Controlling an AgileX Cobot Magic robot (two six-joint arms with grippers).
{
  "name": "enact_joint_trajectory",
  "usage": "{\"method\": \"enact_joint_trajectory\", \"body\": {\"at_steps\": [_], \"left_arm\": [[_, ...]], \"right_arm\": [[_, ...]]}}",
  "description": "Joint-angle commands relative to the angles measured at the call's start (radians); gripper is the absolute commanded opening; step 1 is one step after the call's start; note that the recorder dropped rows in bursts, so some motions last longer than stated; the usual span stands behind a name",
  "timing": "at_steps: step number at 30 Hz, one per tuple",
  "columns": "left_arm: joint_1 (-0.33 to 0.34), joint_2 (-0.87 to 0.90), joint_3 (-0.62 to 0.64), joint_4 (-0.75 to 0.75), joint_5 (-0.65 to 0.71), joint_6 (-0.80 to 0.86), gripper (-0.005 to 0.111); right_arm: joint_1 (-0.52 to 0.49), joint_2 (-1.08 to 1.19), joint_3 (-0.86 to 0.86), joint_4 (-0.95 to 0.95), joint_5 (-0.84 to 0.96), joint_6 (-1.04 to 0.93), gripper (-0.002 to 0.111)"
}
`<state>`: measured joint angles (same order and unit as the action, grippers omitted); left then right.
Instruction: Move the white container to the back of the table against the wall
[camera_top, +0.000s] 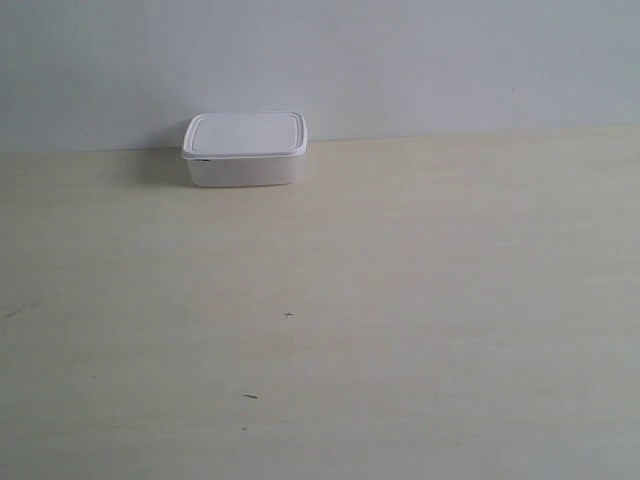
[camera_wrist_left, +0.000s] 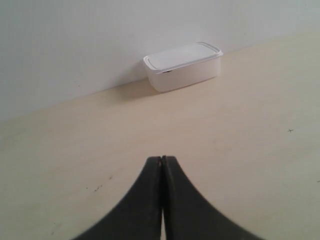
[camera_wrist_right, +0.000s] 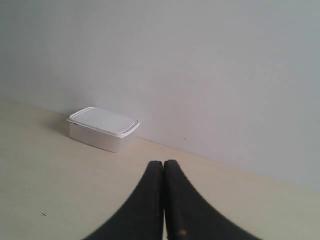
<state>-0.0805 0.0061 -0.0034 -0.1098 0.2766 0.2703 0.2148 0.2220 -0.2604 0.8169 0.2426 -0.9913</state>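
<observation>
The white container (camera_top: 245, 148) stands lidded at the back of the table (camera_top: 400, 300), its rear side close against the wall (camera_top: 400, 60). The left wrist view shows the container (camera_wrist_left: 183, 65) far ahead of my left gripper (camera_wrist_left: 162, 159), which is shut with nothing in it. From the right wrist, the container (camera_wrist_right: 103, 128) also lies well ahead of my right gripper (camera_wrist_right: 163, 163), shut and empty too. Neither gripper nor arm appears in the exterior view.
A few tiny dark specks (camera_top: 288, 315) mark the pale wood-grain tabletop. The wall runs along the whole back edge of the table.
</observation>
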Motion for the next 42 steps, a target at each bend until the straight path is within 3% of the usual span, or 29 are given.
{"method": "enact_joint_trajectory", "body": {"at_steps": [1, 21, 29, 42], "left_arm": [[0.001, -0.006, 0.003, 0.002, 0.029, -0.012, 0.000], [0.008, -0.006, 0.003, -0.001, 0.046, -0.012, 0.000], [0.023, -0.006, 0.003, -0.001, 0.046, -0.012, 0.000], [0.035, -0.006, 0.003, -0.001, 0.046, -0.012, 0.000]], "right_arm": [[-0.004, 0.002, 0.005, -0.007, 0.000, -0.002, 0.000], [-0.004, -0.038, 0.027, 0.012, 0.021, -0.002, 0.000], [-0.052, -0.222, 0.223, -0.300, -0.011, -0.002, 0.000], [-0.052, -0.222, 0.260, -0.204, 0.040, 0.009, 0.000]]}}
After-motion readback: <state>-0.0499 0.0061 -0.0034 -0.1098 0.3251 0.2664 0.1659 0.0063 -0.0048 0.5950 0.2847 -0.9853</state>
